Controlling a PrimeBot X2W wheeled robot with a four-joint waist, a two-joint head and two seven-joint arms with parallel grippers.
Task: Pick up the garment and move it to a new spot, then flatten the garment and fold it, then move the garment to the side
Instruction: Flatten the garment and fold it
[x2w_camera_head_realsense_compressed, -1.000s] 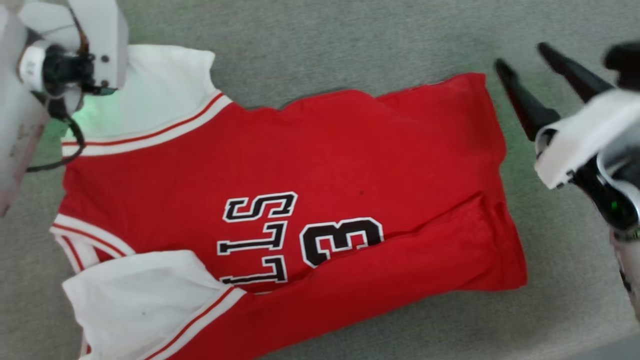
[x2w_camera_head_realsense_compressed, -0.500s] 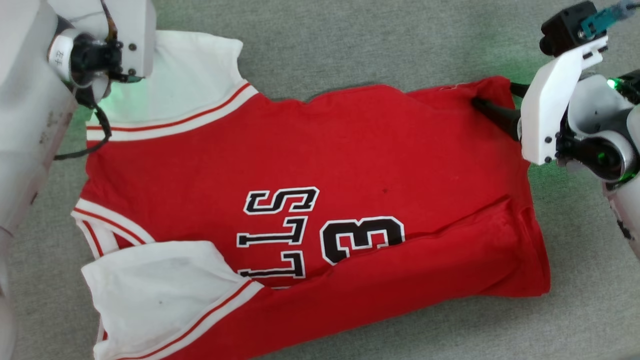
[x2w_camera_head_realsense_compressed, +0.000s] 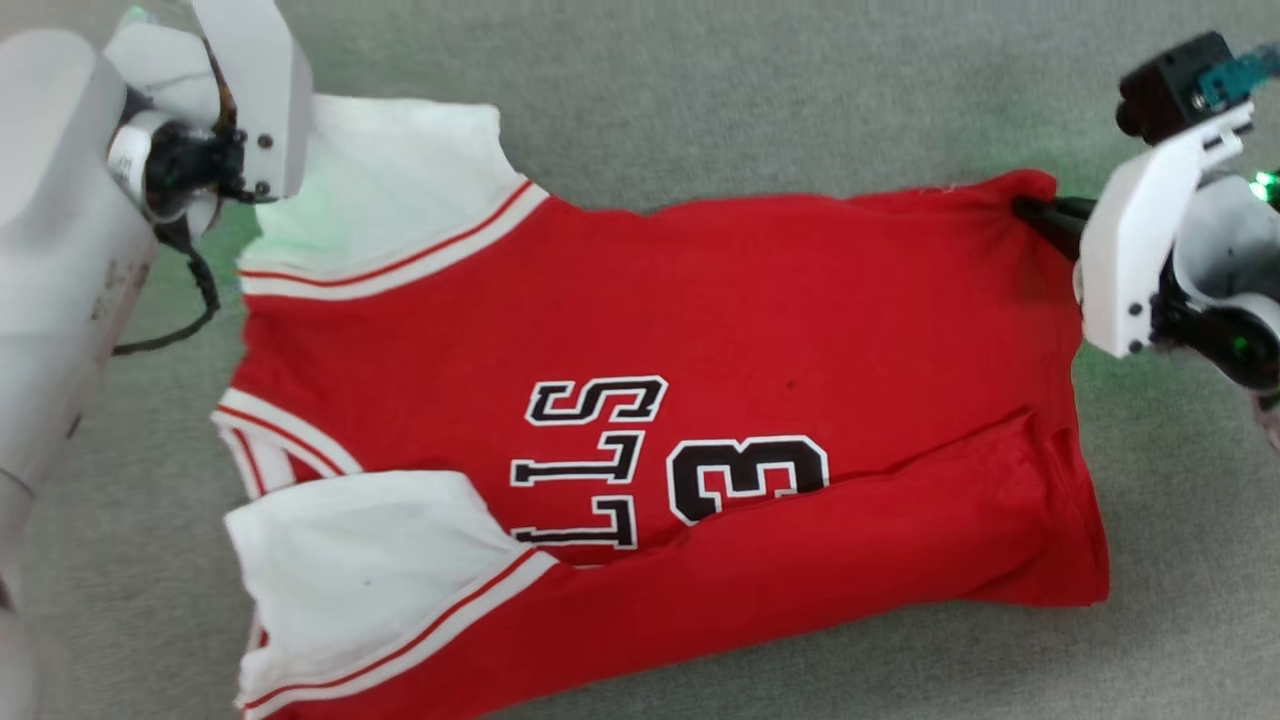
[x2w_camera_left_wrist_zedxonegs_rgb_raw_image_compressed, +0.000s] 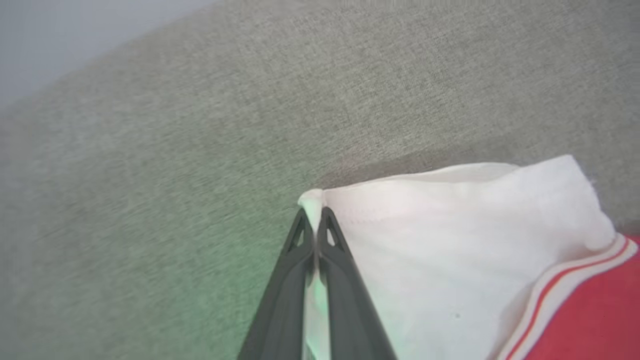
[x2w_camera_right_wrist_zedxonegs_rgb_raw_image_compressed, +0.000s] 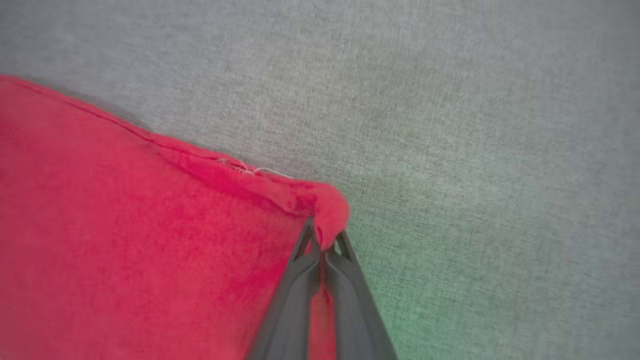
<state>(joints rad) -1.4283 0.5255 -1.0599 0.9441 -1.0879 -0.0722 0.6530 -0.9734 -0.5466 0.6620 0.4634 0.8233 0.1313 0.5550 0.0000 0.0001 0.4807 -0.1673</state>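
Across a grey woven surface (x2w_camera_head_realsense_compressed: 700, 90) the garment (x2w_camera_head_realsense_compressed: 700, 330) lies spread flat, collar end toward the robot's left, hem toward its right. Red body; its near long edge is folded up over the front in a band (x2w_camera_head_realsense_compressed: 850, 540), covering the lower part of the white-edged black lettering (x2w_camera_head_realsense_compressed: 590, 460) beside a block numeral 3 (x2w_camera_head_realsense_compressed: 745, 478). Two white sleeves: far one (x2w_camera_head_realsense_compressed: 390, 200) at upper left, near one (x2w_camera_head_realsense_compressed: 360, 560) at lower left, each bordered by red-and-white stripe trim (x2w_camera_head_realsense_compressed: 400, 270). Left arm's pale wrist housing (x2w_camera_head_realsense_compressed: 250, 100) sits over the far sleeve's outer edge. Left wrist view: left jaws together, the dark fingers (x2w_camera_left_wrist_zedxonegs_rgb_raw_image_compressed: 345, 280) clamped on the white sleeve's corner, a nub of cloth poking past the tips. Right wrist housing (x2w_camera_head_realsense_compressed: 1140, 260) sits just off the far hem corner. Right wrist view: right jaws together, fingers (x2w_camera_right_wrist_zedxonegs_rgb_raw_image_compressed: 295, 290) pinching that red corner, fabric bunched above the tips. Loose pale thread (x2w_camera_right_wrist_zedxonegs_rgb_raw_image_compressed: 260, 171) on the far long edge. Green glow on the surface near both wrists.
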